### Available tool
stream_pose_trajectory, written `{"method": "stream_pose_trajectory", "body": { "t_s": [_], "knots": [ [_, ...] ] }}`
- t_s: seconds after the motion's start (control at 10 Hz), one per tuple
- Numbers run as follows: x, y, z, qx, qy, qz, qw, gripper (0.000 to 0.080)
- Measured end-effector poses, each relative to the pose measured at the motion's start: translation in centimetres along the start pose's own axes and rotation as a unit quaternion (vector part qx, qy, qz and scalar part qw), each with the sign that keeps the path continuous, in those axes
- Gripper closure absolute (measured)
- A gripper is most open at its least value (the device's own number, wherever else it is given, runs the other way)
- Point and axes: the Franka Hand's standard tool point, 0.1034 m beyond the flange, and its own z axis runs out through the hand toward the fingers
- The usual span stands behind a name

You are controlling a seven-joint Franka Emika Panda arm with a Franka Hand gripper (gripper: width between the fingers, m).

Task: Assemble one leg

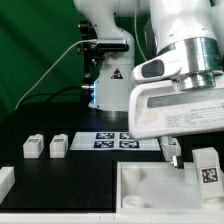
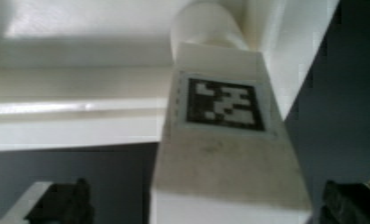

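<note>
A white leg point(image 2: 223, 150) with a black-and-white tag on its face lies between my two dark fingertips point(image 2: 57, 200), with a gap on each side. My gripper point(image 2: 203, 202) is open around it and does not touch it. In the exterior view the same leg point(image 1: 207, 168) stands at the right on the large white panel point(image 1: 150, 192), with my gripper point(image 1: 190, 153) low over it and one dark finger point(image 1: 172, 150) on the side of the exterior view's left. Two more legs point(image 1: 33, 147) point(image 1: 58, 146) stand on the black table at the left.
The marker board point(image 1: 115, 140) lies behind the panel, mid-table. The panel point(image 2: 75, 90) also shows in the wrist view beside the leg. A white part point(image 1: 5, 182) sits at the exterior view's left edge. The arm's base point(image 1: 108, 80) stands at the back.
</note>
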Motion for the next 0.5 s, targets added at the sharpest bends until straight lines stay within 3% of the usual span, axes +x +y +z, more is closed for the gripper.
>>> {"method": "stream_pose_trajectory", "body": {
  "t_s": [0.2,0.4,0.5],
  "knots": [
    [0.1,-0.3,0.1,0.023,-0.113,0.011,0.993,0.0151],
    [-0.8,-1.2,0.2,0.032,-0.213,0.031,0.976,0.0151],
    [0.3,-1.4,0.6,0.029,-0.188,0.033,0.981,0.0151]
  ]
}}
